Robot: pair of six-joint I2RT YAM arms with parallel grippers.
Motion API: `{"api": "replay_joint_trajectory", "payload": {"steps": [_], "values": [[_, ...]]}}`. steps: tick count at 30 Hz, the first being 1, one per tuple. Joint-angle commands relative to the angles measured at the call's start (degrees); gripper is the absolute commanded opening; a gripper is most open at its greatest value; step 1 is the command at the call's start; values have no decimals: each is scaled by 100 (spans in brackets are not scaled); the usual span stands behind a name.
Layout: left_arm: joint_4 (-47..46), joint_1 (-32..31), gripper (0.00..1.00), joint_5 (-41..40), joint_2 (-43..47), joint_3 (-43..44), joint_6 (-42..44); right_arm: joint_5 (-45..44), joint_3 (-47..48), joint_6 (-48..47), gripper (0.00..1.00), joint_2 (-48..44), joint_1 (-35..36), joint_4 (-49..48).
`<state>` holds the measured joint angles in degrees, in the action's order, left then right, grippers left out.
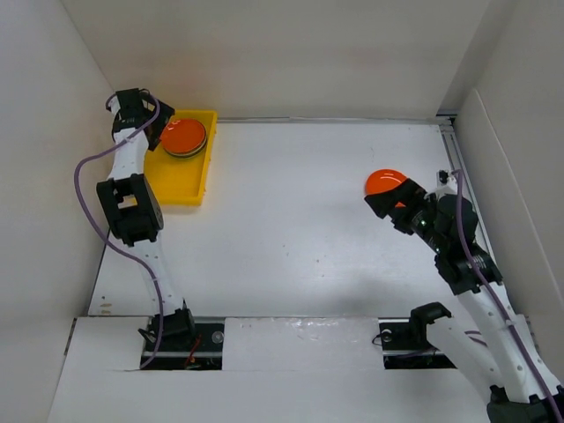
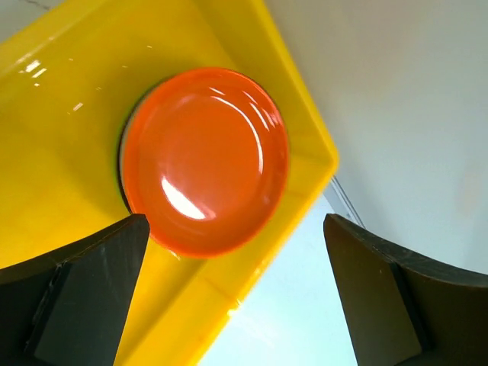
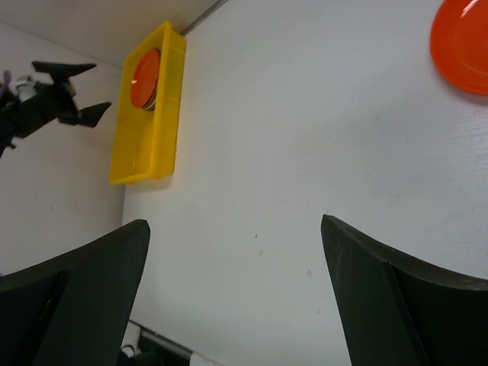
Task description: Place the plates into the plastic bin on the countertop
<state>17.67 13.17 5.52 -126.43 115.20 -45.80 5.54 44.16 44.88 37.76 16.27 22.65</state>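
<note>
The plastic bin (image 1: 181,181) sits in the far left corner of the bench (image 1: 291,238), its long side running front to back. A stack of plates (image 1: 183,137) lies in its far end. One lone plate (image 1: 385,181) lies on the bench far to the right, well apart from the bin. The left jaws hang above the stack, and the right jaws hang just before the lone plate.

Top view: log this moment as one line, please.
yellow bin: plate stack, orange on top | left gripper: open, empty, over stack | right gripper: open, empty, near loose orange plate on countertop
</note>
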Motion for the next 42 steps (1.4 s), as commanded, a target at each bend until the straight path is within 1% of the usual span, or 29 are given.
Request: {"api": "replay_joint_trajectory", "payload": {"steps": [1, 3, 4, 6, 7, 8, 9, 10, 11, 12, 15, 16, 18, 19, 21, 22, 23, 24, 25, 28, 29, 30, 31, 32, 35, 37, 39, 40, 42], "values": [[-229, -182, 100, 362, 1153, -111, 282, -273, -380, 397, 100, 433, -386, -498], [7, -376, 100, 537, 1331, -172, 344, -37, -644, 845, 100, 934, -843, -779], [78, -437, 100, 677, 1593, -312, 344, 51, -959, 1003, 100, 1074, -1358, -1163], [-114, -701, 100, 959, 2015, -812, 423, 192, -1242, 1347, 99, 1461, -1810, -1613], [-176, -815, 100, 960, 2261, -1450, 493, 245, -1330, 1400, 99, 1610, -2108, -1954], [-490, -946, 100, 960, 2829, -1830, 580, 246, -1331, 1400, 99, 1786, -2206, -2036], [-641, -1226, 100, 1012, 3113, -2200, 581, 246, -1331, 1400, 97, 2171, -2303, -2037], [-755, -1368, 100, 1013, 3386, -2847, 651, 133, -1218, 1331, 97, 2366, -2365, -2107], [-809, -1526, 100, 908, 3858, -3123, 651, 131, -1095, 1330, 97, 2550, -2470, -2177], [-1001, -1850, 100, 855, 4089, -3396, 651, 131, -1094, 1278, 97, 2909, -2523, -2282], [-1098, -2378, 100, 599, 4747, -4249, 713, 131, -902, 1225, 97, 3473, -2804, -2660], [-1099, -2772, 100, 452, 4864, -4434, 713, 227, -814, 1225, 97, 3919, -2883, -2661], [-1152, -3196, 100, 267, 5066, -4874, 695, 570, -481, 1163, 96, 4378, -3033, -2836], [-1152, -3615, 100, 109, 5215, -4988, 695, 571, -357, 1085, 94, 4789, -3094, -2837], [-1205, -3873, 100, -7, 5269, -5295, 695, 641, -119, 996, 92, 5161, -3173, -2837], [-1266, -3961, 100, -7, 5391, -5393, 643, 746, 108, 926, 87, 5345, -3174, -2837], [-1336, -4023, 100, 158, 5392, -5507, 643, 834, 206, 926, 85, 5695, -3252, -2837], [-1389, -4024, 100, 238, 5470, -5734, 643, 1061, 303, 856, 83, 5847, -3253, -2837], [-1389, -4024, 100, 239, 5576, -5858, 582, 1063, 504, 855, 83, 5961, -3332, -2837], [-1547, -4024, 100, 239, 5700, -6192, 581, 1299, 716, 855, 70, 6304, -3446, -2645], [-1547, -4024, 100, 178, 5778, -6194, 581, 1300, 873, 803, 62, 6375, -3447, -2556], [-1478, -4024, 100, 108, 5840, -6254, 581, 1361, 953, 742, 60, 6480, -3447, -2477], [-1477, -4024, 100, 107, 5840, -6255, 581, 1362, 1024, 741, 54, 6533, -3447, -2424], [-1425, -4024, 100, 107, 5901, -6255, 581, 1362, 1146, 672, 44, 6534, -3394, -2293], [-1363, -4024, 100, 55, 5955, -6255, 581, 1362, 1383, 610, 31, 6735, -3333, -2073], [-1311, -4024, 100, 2, 6007, -6255, 581, 1362, 1507, 531, 17, 6841, -3332, -1958], [-1310, -4024, 100, 2, 6060, -6255, 581, 1362, 1630, 530, 9, 6920, -3332, -1897], [-1310, -4024, 100, 2, 6060, -6255, 581, 1362, 1631, 478, 0, 6981, -3332, -1844], [-1363, -4024, 100, -60, 5991, -6255, 581, 1362, 1683, 425, 0, 6982, -3192, -1844]]}}
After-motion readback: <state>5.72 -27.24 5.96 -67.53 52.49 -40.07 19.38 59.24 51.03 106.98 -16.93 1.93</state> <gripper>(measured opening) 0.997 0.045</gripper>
